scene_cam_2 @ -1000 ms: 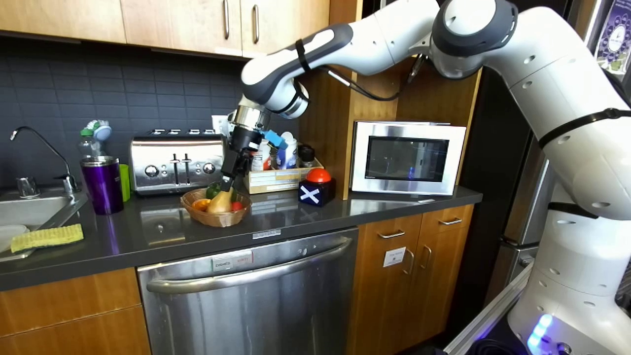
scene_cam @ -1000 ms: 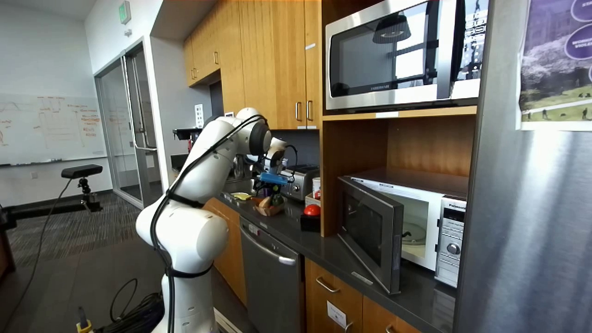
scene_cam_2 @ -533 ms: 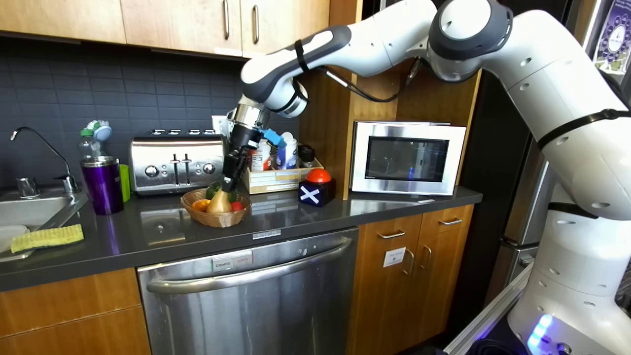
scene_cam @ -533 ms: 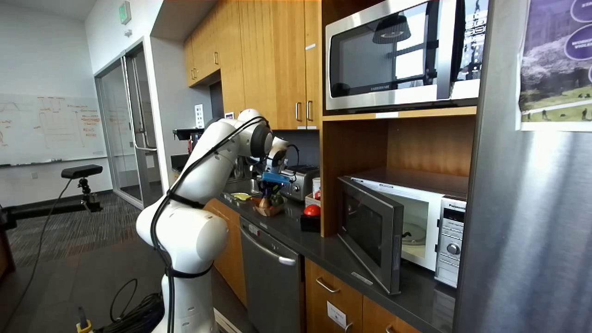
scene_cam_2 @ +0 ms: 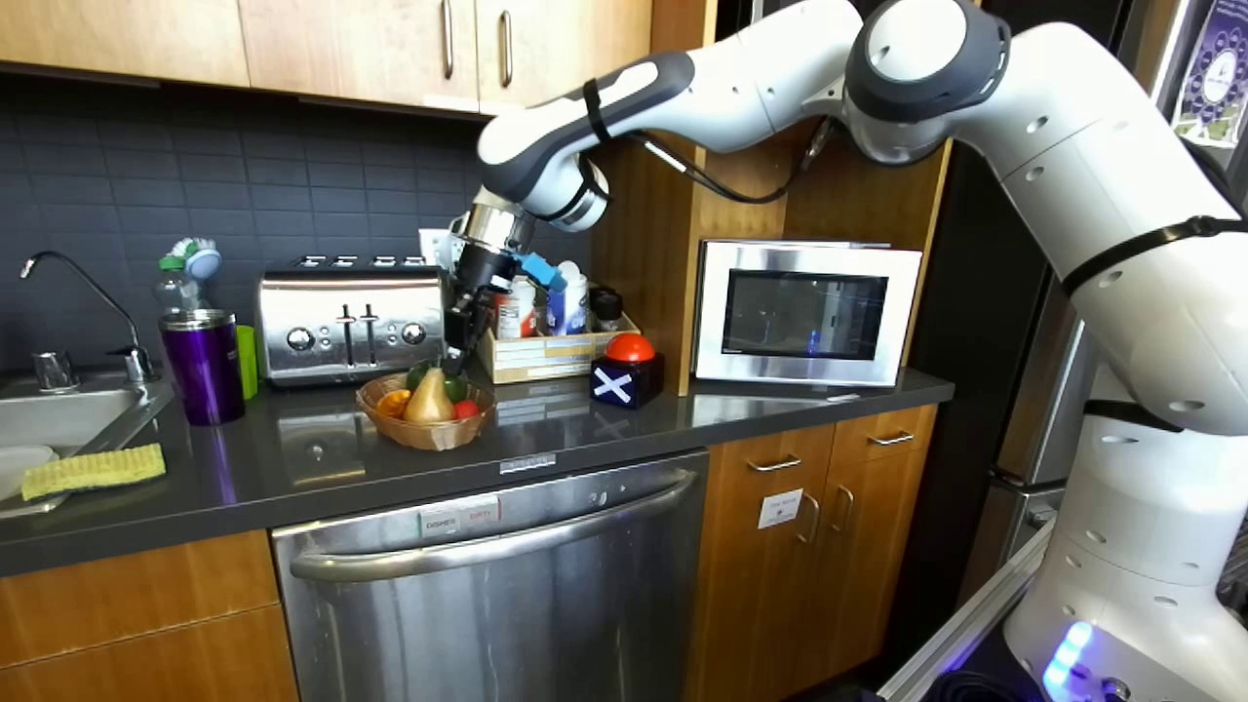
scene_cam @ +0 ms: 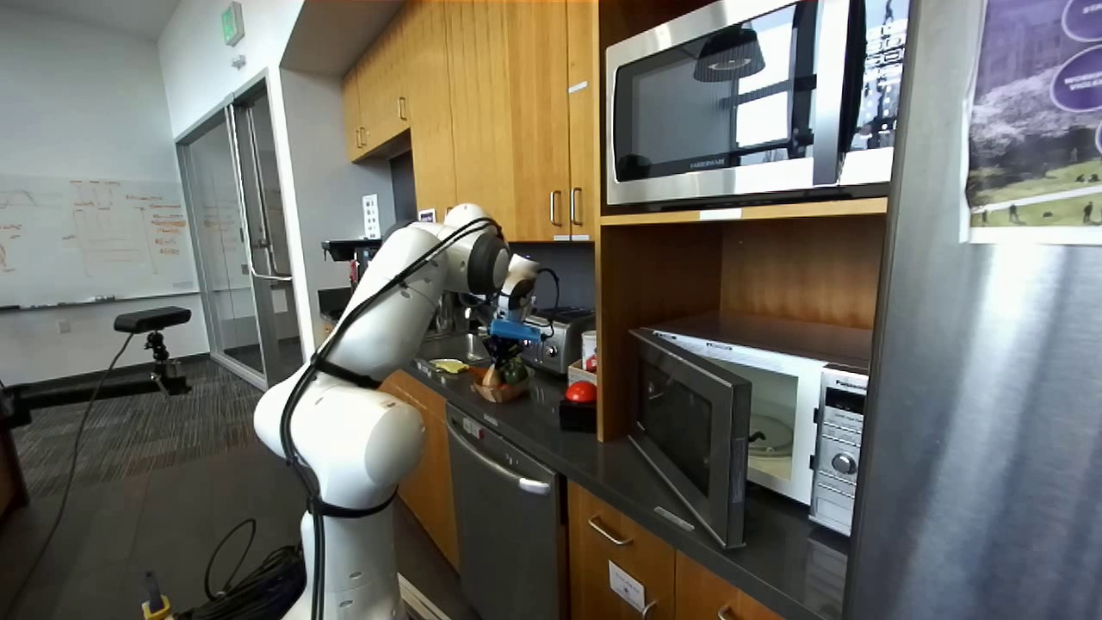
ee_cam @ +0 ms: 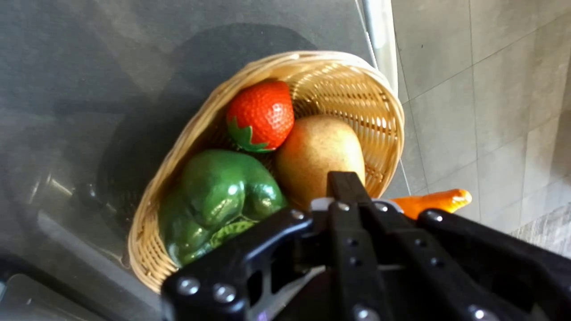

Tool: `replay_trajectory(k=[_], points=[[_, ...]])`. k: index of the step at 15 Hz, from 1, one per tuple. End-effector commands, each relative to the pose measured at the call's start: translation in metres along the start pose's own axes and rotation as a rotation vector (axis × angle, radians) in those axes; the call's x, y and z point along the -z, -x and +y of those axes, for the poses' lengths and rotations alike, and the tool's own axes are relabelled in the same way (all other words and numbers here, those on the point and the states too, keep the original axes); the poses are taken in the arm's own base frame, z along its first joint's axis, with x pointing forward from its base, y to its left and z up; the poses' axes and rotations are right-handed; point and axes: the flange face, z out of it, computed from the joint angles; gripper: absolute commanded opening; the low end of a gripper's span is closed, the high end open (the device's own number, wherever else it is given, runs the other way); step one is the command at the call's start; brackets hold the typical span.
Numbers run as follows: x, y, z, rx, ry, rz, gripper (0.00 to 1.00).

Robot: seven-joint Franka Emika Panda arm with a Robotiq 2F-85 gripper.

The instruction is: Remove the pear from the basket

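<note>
The gripper [ee_cam: 347, 185] has its jaws together, right by the pear [ee_cam: 317, 154], which sits in the basket [ee_cam: 378, 118] below it, the pepper [ee_cam: 218, 191] left of the jaws in the wrist view

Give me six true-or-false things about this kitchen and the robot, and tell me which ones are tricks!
1. The pear is in the basket. True.
2. The pepper in the basket is red. False: it is green.
3. The strawberry lies beside the pear. True.
4. The gripper is wide open. False: it is shut.
5. The sponge by the sink is yellow. True.
6. The door of the lower microwave is closed. False: it stands open.
</note>
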Motion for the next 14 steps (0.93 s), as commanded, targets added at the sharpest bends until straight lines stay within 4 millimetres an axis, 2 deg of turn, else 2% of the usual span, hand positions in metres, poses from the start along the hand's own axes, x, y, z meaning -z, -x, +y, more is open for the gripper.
replay_trajectory(k=[1, 2, 4, 11, 12, 14], points=[[0.0014, -0.0040, 0.0023, 0.008, -0.021, 0.007, 0.26], [0.0008, -0.0041, 0.0023, 0.008, -0.021, 0.006, 0.27], [0.0005, -0.0046, 0.0019, 0.010, -0.022, 0.006, 0.36], [0.0082, -0.0097, -0.0006, 0.024, -0.007, 0.023, 0.84], [0.0078, -0.0101, -0.0001, 0.026, -0.009, 0.022, 0.42], [0.0063, -0.0102, 0.0001, 0.030, -0.011, 0.021, 0.45]])
